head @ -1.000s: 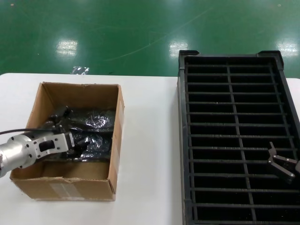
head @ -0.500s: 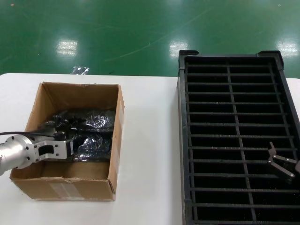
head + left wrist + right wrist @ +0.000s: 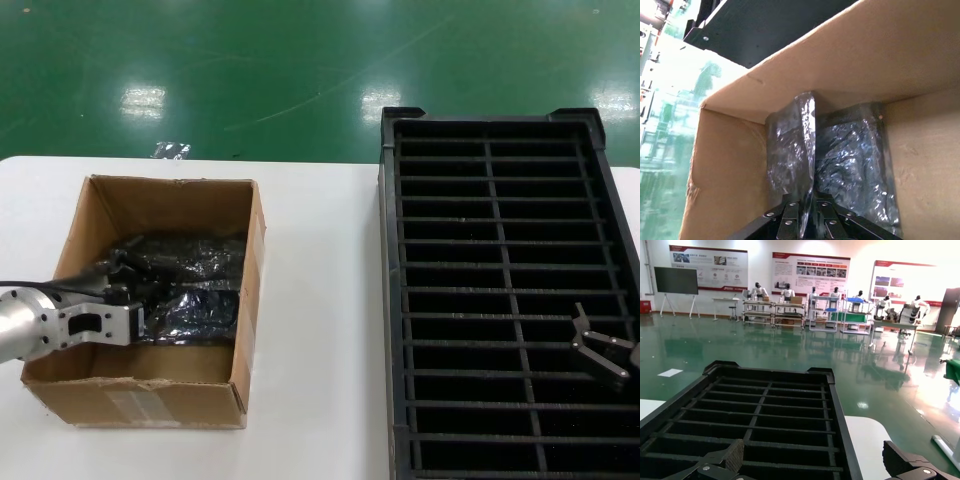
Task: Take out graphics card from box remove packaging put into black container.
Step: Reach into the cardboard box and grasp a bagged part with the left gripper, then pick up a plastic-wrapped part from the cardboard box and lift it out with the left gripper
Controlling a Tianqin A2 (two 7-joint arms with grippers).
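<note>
The brown cardboard box (image 3: 95,205) stands on the left of the table. Inside it lies the grey crinkly packaging (image 3: 195,285), with the graphics card hidden inside. My left gripper (image 3: 140,318) is down in the box, shut on a raised fold of the packaging (image 3: 807,135); the box walls (image 3: 880,55) rise around it. The black container (image 3: 500,290) stands on the right, its slots empty. My right gripper (image 3: 600,355) hangs open over the container's near right part, holding nothing; its fingertips (image 3: 735,455) show above the slots (image 3: 770,415).
The white table (image 3: 320,330) has a bare strip between box and container. Green floor lies beyond the table's far edge.
My left gripper has closed on the packaging, hardly moving from its place. The right arm has not moved.
</note>
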